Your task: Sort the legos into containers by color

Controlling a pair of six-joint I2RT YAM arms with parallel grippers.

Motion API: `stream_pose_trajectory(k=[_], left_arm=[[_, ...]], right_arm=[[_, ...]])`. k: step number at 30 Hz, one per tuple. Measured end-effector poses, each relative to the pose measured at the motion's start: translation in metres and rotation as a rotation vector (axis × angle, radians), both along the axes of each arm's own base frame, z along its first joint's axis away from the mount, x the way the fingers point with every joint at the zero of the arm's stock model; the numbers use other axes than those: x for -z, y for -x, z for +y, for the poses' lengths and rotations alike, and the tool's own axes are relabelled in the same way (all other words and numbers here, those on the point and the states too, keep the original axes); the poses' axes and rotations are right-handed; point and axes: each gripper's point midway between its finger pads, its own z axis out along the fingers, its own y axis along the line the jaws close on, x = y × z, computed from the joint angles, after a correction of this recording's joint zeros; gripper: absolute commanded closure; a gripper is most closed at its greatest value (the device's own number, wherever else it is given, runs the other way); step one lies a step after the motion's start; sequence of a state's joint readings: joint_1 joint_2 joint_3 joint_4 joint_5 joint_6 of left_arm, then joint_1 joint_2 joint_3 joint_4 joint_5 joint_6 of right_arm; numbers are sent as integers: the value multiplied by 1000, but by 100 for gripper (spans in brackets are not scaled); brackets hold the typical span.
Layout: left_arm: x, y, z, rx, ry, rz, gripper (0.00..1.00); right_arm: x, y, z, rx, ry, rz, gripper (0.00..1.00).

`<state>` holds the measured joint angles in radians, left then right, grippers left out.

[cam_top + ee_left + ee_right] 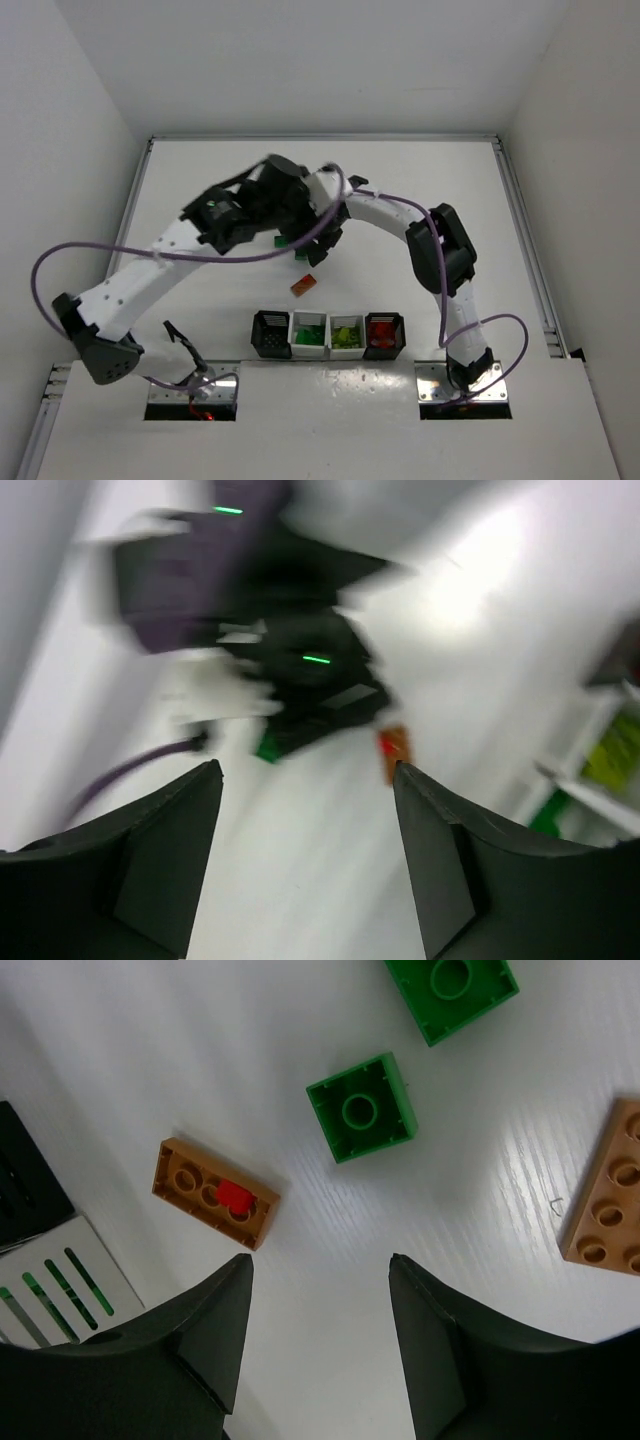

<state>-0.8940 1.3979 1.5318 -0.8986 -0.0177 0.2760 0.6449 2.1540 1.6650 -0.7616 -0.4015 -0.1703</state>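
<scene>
The right gripper [320, 1285] is held spread wide with nothing gripped. An orange-brown lego [185, 1175] bearing a small red piece [234, 1195] is seen just beyond its fingertips, and a green lego [361, 1108] farther ahead. The left gripper [308, 780] is likewise parted and empty.

The white table [430, 180] bears four containers [307, 352] in a row and loose legos [361, 1108].

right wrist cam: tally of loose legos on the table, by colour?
green bricks: 2
orange-brown bricks: 2
red piece, sitting on one orange-brown brick: 1
Total: 5
</scene>
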Motion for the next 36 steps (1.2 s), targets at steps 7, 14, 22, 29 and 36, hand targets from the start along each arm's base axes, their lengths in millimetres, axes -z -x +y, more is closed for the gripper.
stream_pose_trajectory(k=[7, 14, 22, 29, 36], left_arm=[[-107, -56, 85, -418, 311, -260, 8], [-106, -71, 139, -653, 357, -313, 5], [-92, -75, 172, -813, 384, -299, 1], [-103, -74, 197, -924, 434, -334, 1], [-93, -79, 211, -1009, 422, -344, 1]], right_arm=[[13, -1, 7, -9, 23, 0, 13], [18, -12, 17, 11, 27, -41, 1], [21, -22, 42, -32, 8, -105, 4], [34, -25, 53, -69, 19, -118, 15], [37, -28, 50, -77, 44, -142, 43]])
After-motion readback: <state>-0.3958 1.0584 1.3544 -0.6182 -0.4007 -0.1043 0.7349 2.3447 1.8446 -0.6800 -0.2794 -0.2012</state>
